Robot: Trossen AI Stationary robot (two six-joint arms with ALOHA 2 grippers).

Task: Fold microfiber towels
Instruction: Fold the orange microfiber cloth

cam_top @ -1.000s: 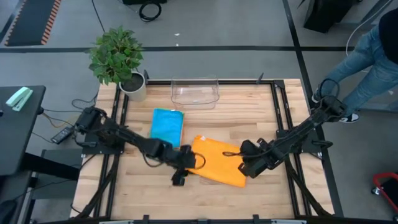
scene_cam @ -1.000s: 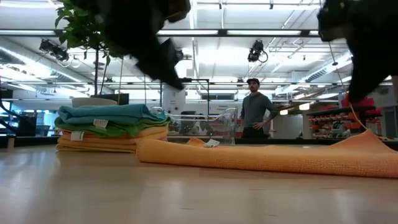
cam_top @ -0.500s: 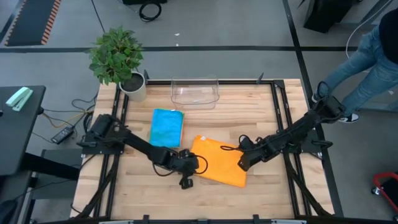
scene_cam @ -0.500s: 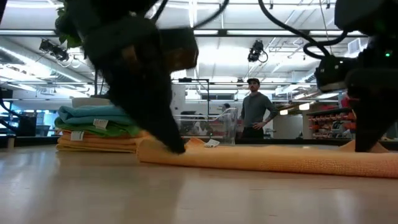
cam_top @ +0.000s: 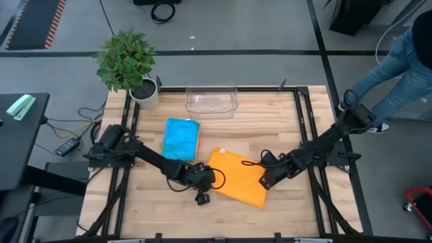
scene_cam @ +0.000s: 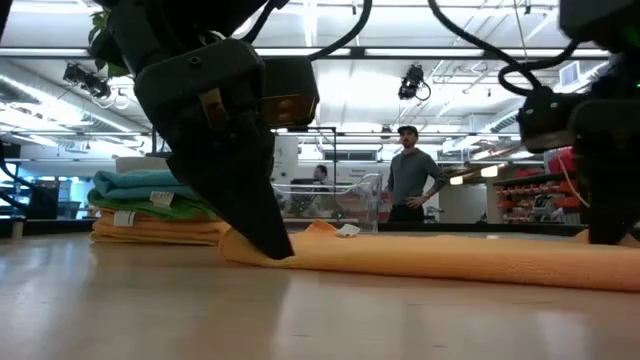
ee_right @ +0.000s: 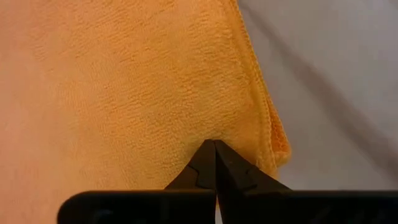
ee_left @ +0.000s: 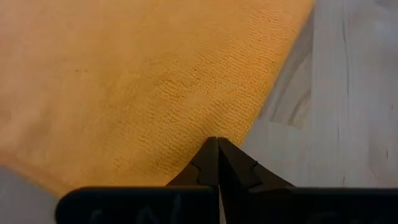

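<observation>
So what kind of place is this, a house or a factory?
Probably a robot lab or workshop: long ceiling strip lights, red storage shelves in a big open hall, and a wooden slatted worktable in a dark metal frame.

Orange towel (cam_top: pixel 236 177) lies folded on the wooden table (cam_top: pixel 223 128), nearer the front edge than the blue-topped towel stack (cam_top: pixel 181 138); left gripper (cam_top: pixel 202 194) at the orange towel's left corner; right gripper (cam_top: pixel 265 181) at its right edge; clear bin (cam_top: pixel 212 100) behind the stack; potted plant (cam_top: pixel 128 65) beside the bin.

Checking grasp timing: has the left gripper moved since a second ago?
Yes. In the high view the left gripper has shifted slightly toward the front, away from the plant pot, and now sits shut on the orange towel at its near-left edge.
</observation>
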